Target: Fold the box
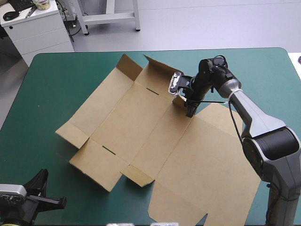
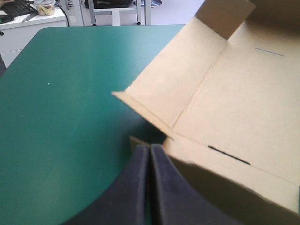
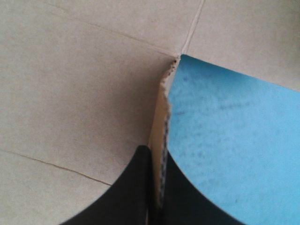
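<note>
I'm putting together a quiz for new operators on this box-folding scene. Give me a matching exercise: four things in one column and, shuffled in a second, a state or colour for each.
Things:
1. left hand
2. right hand
3. box
4. table

States or colours:
A. teal-green cover
B. shut on an edge of the board
C. shut, holding nothing
D. brown, mostly flat, a few flaps raised

Pairs: 1-C, 2-B, 3-D, 4-A

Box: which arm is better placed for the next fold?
Right, probably. The right claw is shut on a flap edge of the box, turning the whole box on the table. The left claw is shut on nothing, off the board by the table's near-left corner.
</note>
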{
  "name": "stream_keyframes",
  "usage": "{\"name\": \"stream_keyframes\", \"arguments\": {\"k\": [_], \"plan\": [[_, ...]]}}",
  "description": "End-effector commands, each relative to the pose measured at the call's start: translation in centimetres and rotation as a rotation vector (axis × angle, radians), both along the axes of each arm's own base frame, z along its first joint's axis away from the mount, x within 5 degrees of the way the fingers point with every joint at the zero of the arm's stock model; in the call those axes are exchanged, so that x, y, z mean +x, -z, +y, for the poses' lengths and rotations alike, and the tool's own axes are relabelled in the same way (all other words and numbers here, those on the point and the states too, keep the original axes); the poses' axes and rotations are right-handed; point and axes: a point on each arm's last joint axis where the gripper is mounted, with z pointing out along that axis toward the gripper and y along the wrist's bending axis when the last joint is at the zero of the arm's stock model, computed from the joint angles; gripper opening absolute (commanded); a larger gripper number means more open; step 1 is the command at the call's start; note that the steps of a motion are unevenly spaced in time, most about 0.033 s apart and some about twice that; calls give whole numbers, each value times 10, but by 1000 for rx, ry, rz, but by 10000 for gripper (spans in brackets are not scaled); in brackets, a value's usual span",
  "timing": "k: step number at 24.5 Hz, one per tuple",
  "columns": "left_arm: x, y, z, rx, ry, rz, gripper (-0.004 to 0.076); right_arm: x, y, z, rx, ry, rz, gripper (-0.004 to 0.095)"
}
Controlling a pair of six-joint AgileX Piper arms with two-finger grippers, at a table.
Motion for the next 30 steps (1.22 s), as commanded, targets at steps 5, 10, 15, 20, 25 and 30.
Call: {"name": "stream_keyframes", "arguments": {"k": [5, 10, 15, 20, 25, 30], "plan": [[-5, -15, 0, -13, 7, -115, -10, -6, -27, 46, 15, -334, -255, -20], [-5, -15, 0, -13, 7, -115, -10, -5, -22, 61, 62, -437, -310, -20], [-5, -15, 0, -13, 7, -115, -10, -4, -23, 63, 91, -402, -315, 194], [-5, -15, 0, -13, 7, -115, -10, 0, -29, 64, 133, -321, -331, 698], [-5, -15, 0, -13, 7, -115, -10, 0, -53, 62, 190, -158, -300, 888], [-5, -15, 0, -11, 6, -115, -10, -4, -84, 50, 184, 94, -234, 801]]}}
